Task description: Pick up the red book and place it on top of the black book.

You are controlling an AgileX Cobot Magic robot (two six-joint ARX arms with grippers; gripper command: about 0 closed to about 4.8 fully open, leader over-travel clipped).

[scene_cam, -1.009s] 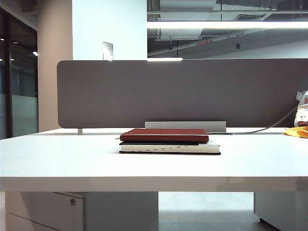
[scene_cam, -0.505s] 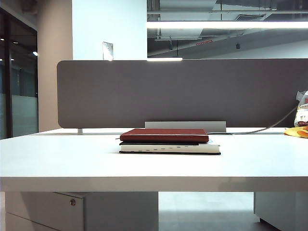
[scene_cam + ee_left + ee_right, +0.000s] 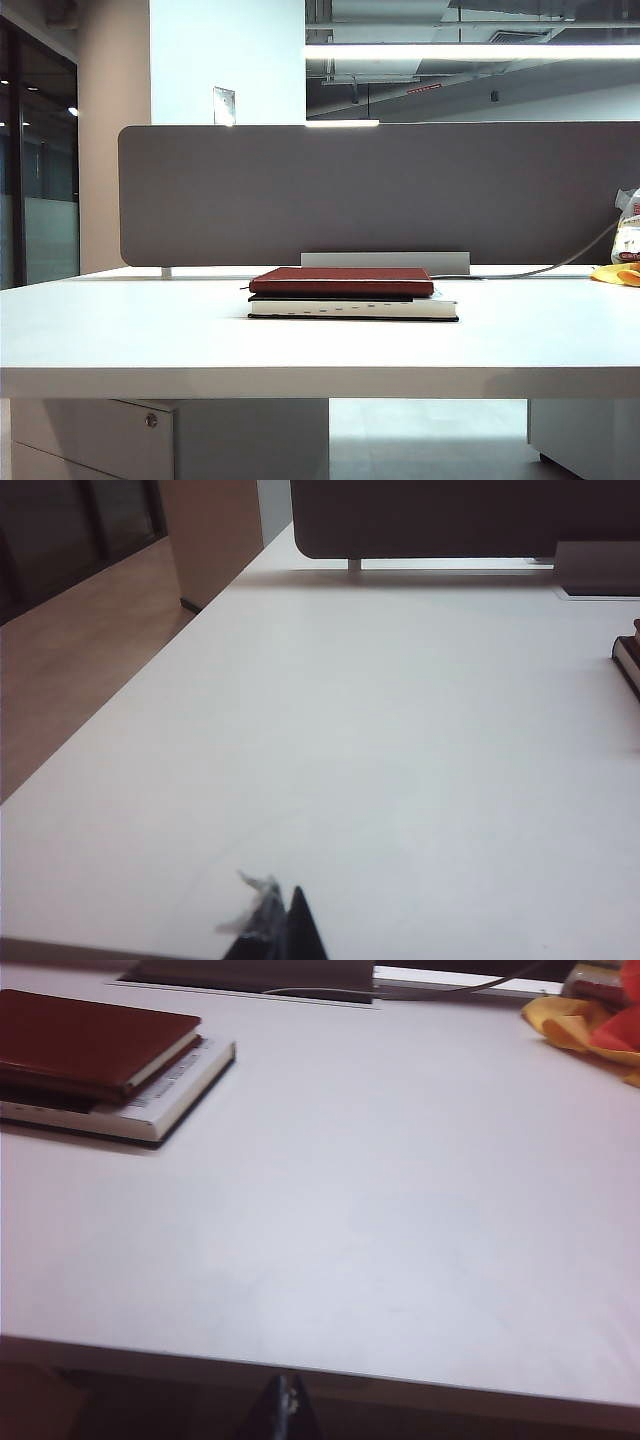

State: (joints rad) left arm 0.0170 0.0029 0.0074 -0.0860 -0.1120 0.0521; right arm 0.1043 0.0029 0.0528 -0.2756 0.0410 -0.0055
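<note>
The red book is lying flat on top of the black book on the white table, the pair sitting out ahead of both arms, in front of the grey divider. The left gripper is hanging back over the near table edge with its fingers pressed together, holding nothing, the stack well off to one side of it; the right gripper is likewise closed and empty at the near edge, the books lying well ahead of it and a yellow cloth far off on its other side.
</note>
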